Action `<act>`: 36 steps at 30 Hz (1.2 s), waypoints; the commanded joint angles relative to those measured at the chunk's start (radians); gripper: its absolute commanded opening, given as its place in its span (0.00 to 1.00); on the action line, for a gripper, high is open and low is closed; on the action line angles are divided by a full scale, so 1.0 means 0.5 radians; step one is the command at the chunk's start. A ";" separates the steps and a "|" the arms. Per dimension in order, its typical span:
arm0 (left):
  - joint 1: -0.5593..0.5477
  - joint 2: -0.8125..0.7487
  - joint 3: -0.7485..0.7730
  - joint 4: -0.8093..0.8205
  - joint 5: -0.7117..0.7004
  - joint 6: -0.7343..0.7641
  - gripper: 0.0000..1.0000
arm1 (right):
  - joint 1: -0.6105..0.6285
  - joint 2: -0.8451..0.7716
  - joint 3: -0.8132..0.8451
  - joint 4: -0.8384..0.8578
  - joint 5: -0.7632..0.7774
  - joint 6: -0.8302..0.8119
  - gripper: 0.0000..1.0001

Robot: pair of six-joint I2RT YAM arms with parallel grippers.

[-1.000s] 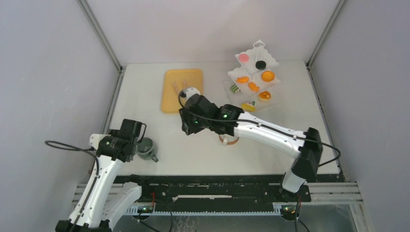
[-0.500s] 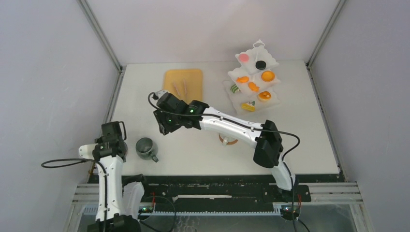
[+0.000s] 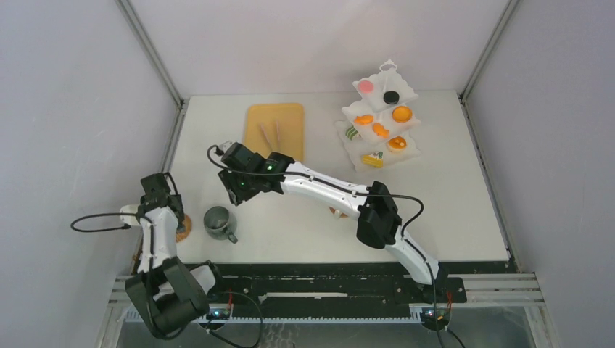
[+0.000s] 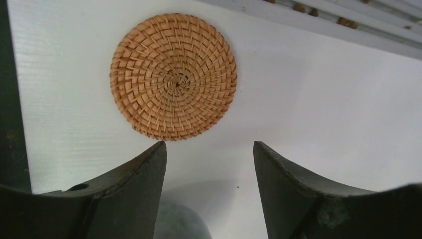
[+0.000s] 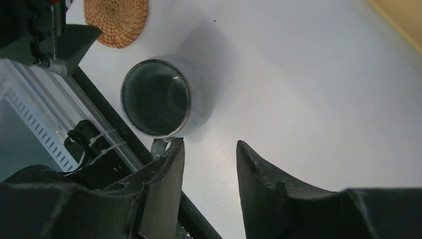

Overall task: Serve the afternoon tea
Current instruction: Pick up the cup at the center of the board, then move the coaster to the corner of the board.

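Observation:
A grey mug [image 3: 218, 222] stands upright near the table's front left, seen from above in the right wrist view as the mug [image 5: 158, 96]. My right gripper [image 3: 234, 194] hovers just behind it, open and empty [image 5: 209, 145], its left fingertip by the mug's handle. A woven coaster [image 4: 173, 75] lies left of the mug, half hidden by my left arm in the top view [image 3: 184, 226]. My left gripper [image 4: 209, 148] is open over the table just short of it. The pastries [image 3: 381, 129] sit on a white tiered stand [image 3: 349, 112] at the back right.
A tan wooden board [image 3: 286, 120] with thin pink tongs [image 3: 270, 134] lies at the back centre. A second coaster [image 3: 336, 212] is mostly hidden under the right arm. The table's front edge and black rail [image 5: 107, 149] run close to the mug.
My right arm has swung left from the board to above the mug. My left arm has pulled away from the mug to the left, over the coaster.

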 commanded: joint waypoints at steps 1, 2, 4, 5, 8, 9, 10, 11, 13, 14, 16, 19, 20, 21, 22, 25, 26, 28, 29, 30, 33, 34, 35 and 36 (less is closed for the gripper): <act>0.076 0.185 0.103 0.230 0.112 0.209 0.69 | 0.022 0.024 0.106 -0.003 -0.020 -0.073 0.50; 0.095 0.219 0.120 0.255 0.111 0.236 0.69 | 0.020 0.030 0.107 0.004 -0.021 -0.080 0.50; 0.146 0.282 0.138 0.311 0.127 0.279 0.69 | 0.016 0.056 0.137 -0.001 -0.029 -0.087 0.51; 0.184 0.316 0.140 0.349 0.153 0.304 0.69 | 0.016 0.081 0.170 -0.012 -0.039 -0.087 0.50; 0.285 0.422 0.163 0.415 0.208 0.381 0.69 | 0.018 0.167 0.308 -0.045 -0.071 -0.087 0.50; 0.307 0.459 0.181 0.422 0.215 0.418 0.69 | 0.019 0.193 0.346 -0.048 -0.079 -0.084 0.50; 0.326 0.508 0.201 0.422 0.220 0.447 0.69 | 0.019 0.217 0.375 -0.050 -0.083 -0.080 0.50; 0.342 0.544 0.218 0.424 0.236 0.475 0.68 | 0.021 0.240 0.403 -0.048 -0.084 -0.071 0.50; 0.356 0.613 0.247 0.423 0.265 0.516 0.68 | 0.022 0.278 0.435 -0.034 -0.080 -0.056 0.50; 0.357 0.639 0.258 0.422 0.278 0.536 0.68 | 0.022 0.297 0.440 -0.022 -0.077 -0.048 0.51; 0.359 0.679 0.268 0.422 0.299 0.560 0.68 | 0.022 0.325 0.465 -0.001 -0.075 -0.030 0.52; 0.359 0.734 0.278 0.417 0.340 0.570 0.68 | 0.022 0.384 0.551 -0.011 -0.079 -0.006 0.55; 0.357 0.750 0.279 0.413 0.357 0.574 0.68 | 0.025 0.399 0.571 -0.010 -0.083 0.000 0.57; 0.357 0.763 0.277 0.407 0.375 0.573 0.68 | 0.028 0.404 0.583 -0.010 -0.085 0.002 0.59; 0.357 0.779 0.278 0.398 0.386 0.573 0.68 | 0.033 0.407 0.589 -0.006 -0.078 -0.001 0.61; 0.357 0.803 0.272 0.370 0.390 0.587 0.68 | 0.052 0.414 0.590 -0.004 -0.063 0.003 0.64; 0.357 0.803 0.264 0.368 0.387 0.592 0.67 | 0.058 0.419 0.590 -0.006 -0.061 0.010 0.65; 0.359 0.807 0.254 0.365 0.392 0.595 0.67 | 0.067 0.443 0.599 -0.014 -0.068 0.020 0.65; 0.357 0.810 0.249 0.365 0.398 0.595 0.67 | 0.070 0.460 0.608 -0.021 -0.074 0.025 0.65; 0.358 0.813 0.245 0.365 0.407 0.595 0.67 | 0.073 0.478 0.623 -0.034 -0.084 0.030 0.65; 0.357 0.818 0.236 0.361 0.439 0.603 0.66 | 0.088 0.524 0.643 -0.055 -0.096 0.038 0.65; 0.356 0.819 0.233 0.357 0.447 0.607 0.66 | 0.091 0.535 0.644 -0.066 -0.096 0.041 0.65; 0.356 0.817 0.231 0.353 0.454 0.610 0.66 | 0.095 0.547 0.642 -0.072 -0.096 0.047 0.65; 0.356 0.811 0.223 0.351 0.462 0.614 0.66 | 0.096 0.557 0.641 -0.082 -0.099 0.054 0.65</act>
